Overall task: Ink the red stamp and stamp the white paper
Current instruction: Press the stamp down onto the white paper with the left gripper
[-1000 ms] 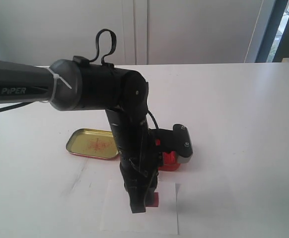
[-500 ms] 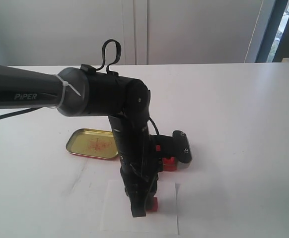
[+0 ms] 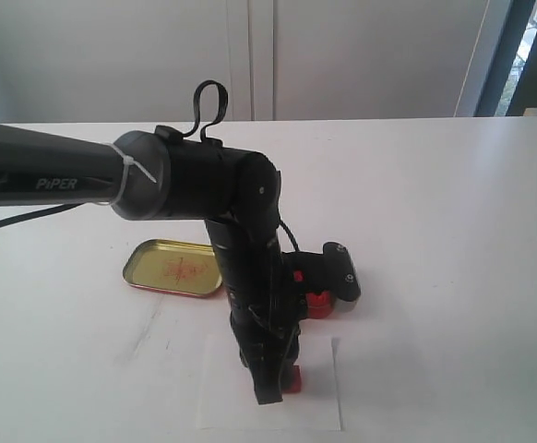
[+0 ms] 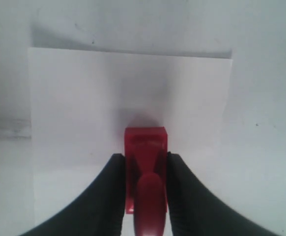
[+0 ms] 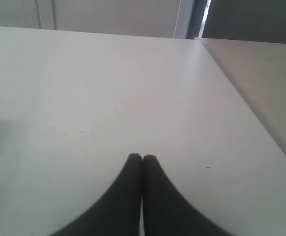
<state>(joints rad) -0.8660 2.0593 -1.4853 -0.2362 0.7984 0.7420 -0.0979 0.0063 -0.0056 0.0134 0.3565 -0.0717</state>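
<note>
Now my left gripper (image 4: pixel 145 160) is pinching the red stamp (image 4: pixel 145 140) by its sides, with the jaws closed against it and the knob pointing back toward the wrist. The stamp sits over the middle of the white paper (image 4: pixel 79 98), which lies flat on the table (image 3: pixel 435 231), low in the exterior view. I cannot tell whether the base is touching the sheet or is just above it. My right gripper (image 5: pixel 142 162) is pressed together and empty over bare table, with no paper or stamp in its view.

What worries me is that nothing pins the paper down. An inked base could stick and lift or drag the thin sheet when I raise it — smearing the print. A stamp tilted in the jaws would likely leave only a partial mark.

Count: one stamp, one sheet of paper, one gold lid (image 3: pixel 172 268) with red smudges inside, one red tin (image 3: pixel 316 303) mostly hidden behind the arm, two grippers.
</note>
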